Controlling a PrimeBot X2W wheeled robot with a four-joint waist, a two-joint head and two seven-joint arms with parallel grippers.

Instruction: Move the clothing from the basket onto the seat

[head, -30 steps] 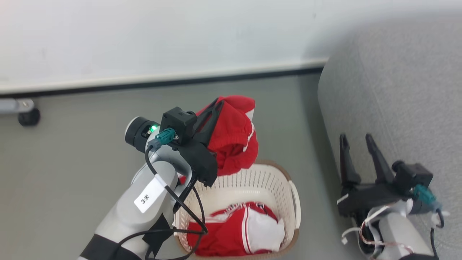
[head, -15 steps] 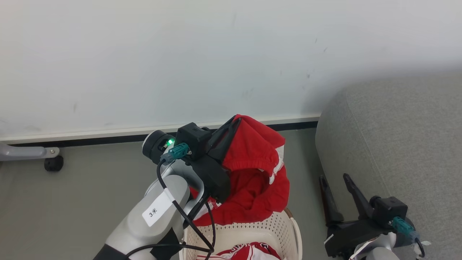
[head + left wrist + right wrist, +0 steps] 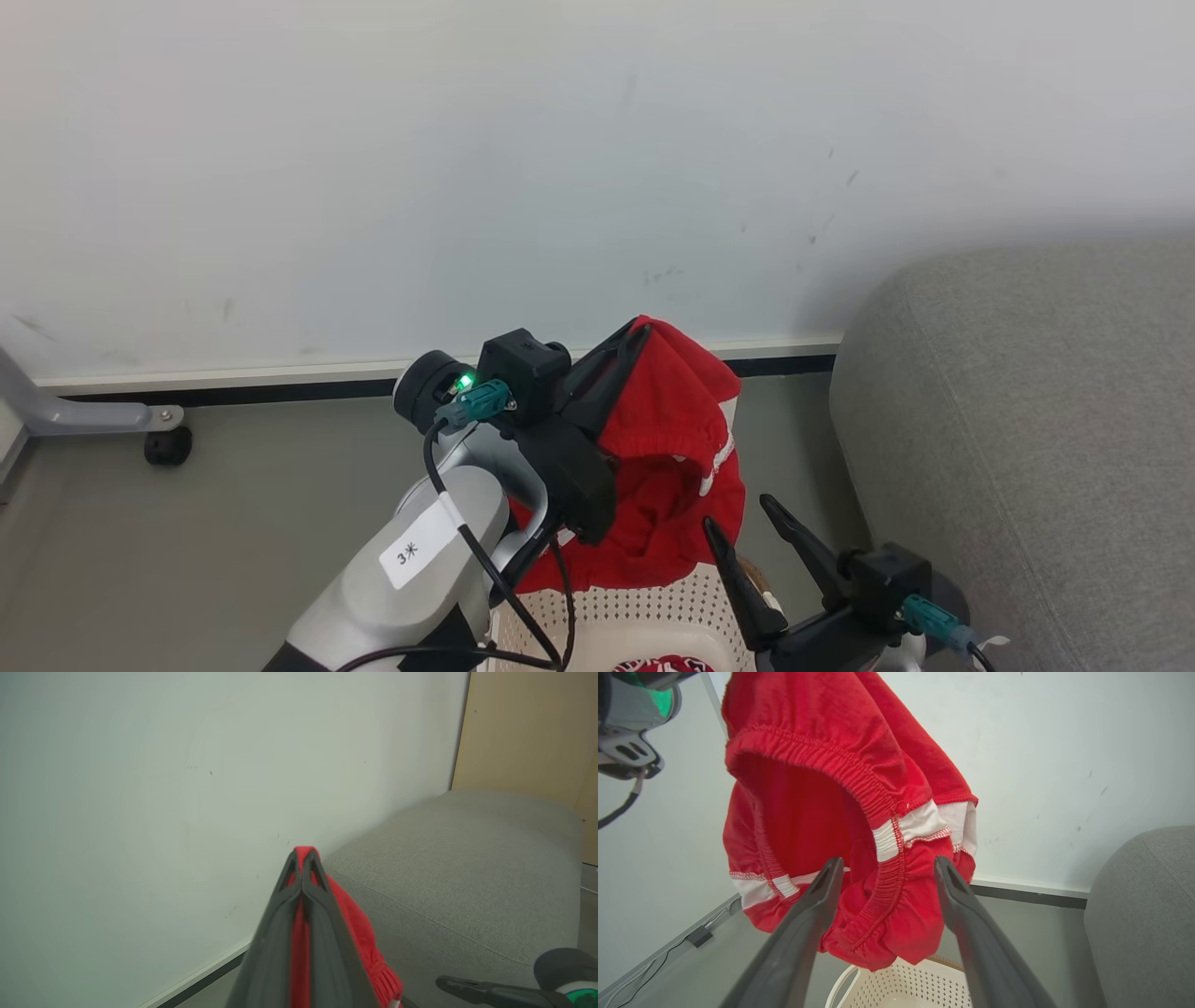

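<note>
Carry step: left gripper (image 3: 642, 329) clenched on red shorts (image 3: 674, 439) hanging above basket (image 3: 644, 611), right gripper (image 3: 738, 511) spread, holding nothing, close by; next likely the right gripper closes on the shorts, then the left releases; right wrist view shows the gaping waistband, left wrist view the seat's broad top.

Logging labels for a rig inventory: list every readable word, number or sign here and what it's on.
"3米": on the white tag on the left arm; the second mark is small and may be a star.
No other text can be read on the shorts, basket or sofa.
</note>
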